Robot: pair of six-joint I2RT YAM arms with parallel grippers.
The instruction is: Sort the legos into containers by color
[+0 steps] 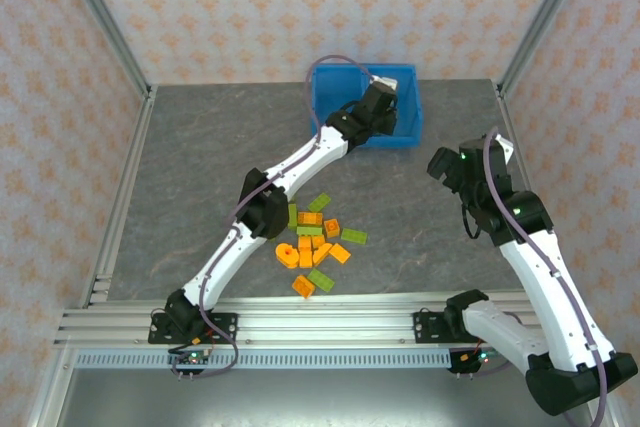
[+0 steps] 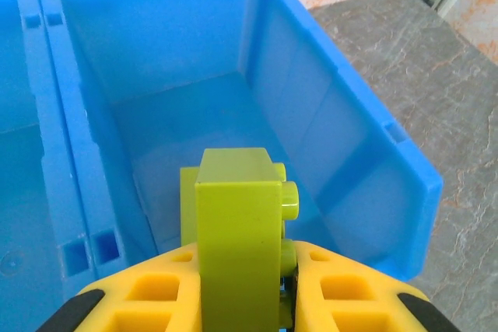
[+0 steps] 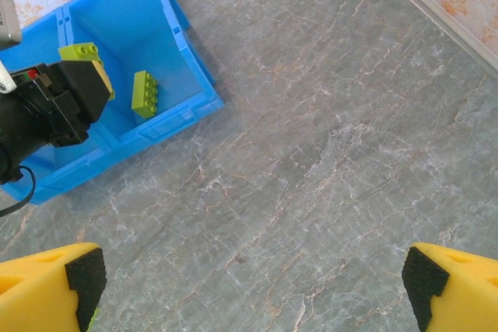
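Left gripper, at frame bottom, pinches an olive-green studded plastic brick over the bright blue plastic bin. Released askew, it could bounce out. Right gripper stands wide, empty.

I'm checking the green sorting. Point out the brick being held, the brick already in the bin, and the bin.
Held brick [image 2: 237, 223], left wrist view, flat front face.
Binned brick [image 3: 145, 93], right wrist view, studded top.
Bin [image 2: 366, 145], left wrist view, inner right wall.
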